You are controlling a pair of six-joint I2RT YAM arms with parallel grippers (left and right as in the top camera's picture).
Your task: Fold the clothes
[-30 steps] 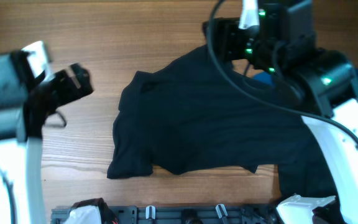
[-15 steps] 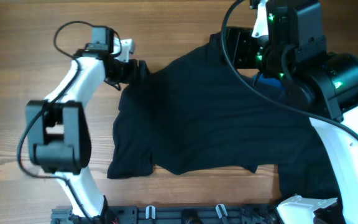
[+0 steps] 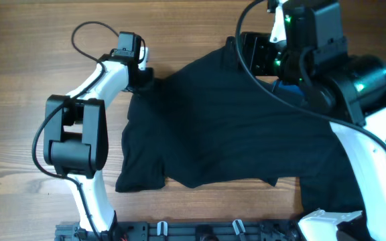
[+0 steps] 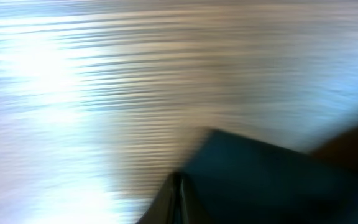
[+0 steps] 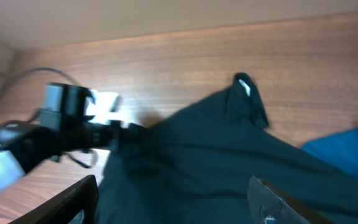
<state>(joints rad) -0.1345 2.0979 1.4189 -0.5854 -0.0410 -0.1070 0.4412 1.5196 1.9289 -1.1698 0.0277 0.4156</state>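
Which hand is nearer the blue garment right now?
Right. The right hand hovers beside the blue garment at the upper right of the black shirt; the left hand sits at its far left edge.

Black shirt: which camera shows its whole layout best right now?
Overhead: the black shirt lies spread across the table, nearly whole, partly hidden by the right arm. Right wrist shows its upper part and collar, blurred. Left wrist shows just a blurred dark edge.

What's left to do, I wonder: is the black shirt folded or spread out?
Spread out: the black shirt lies open across the table, no fold visible.
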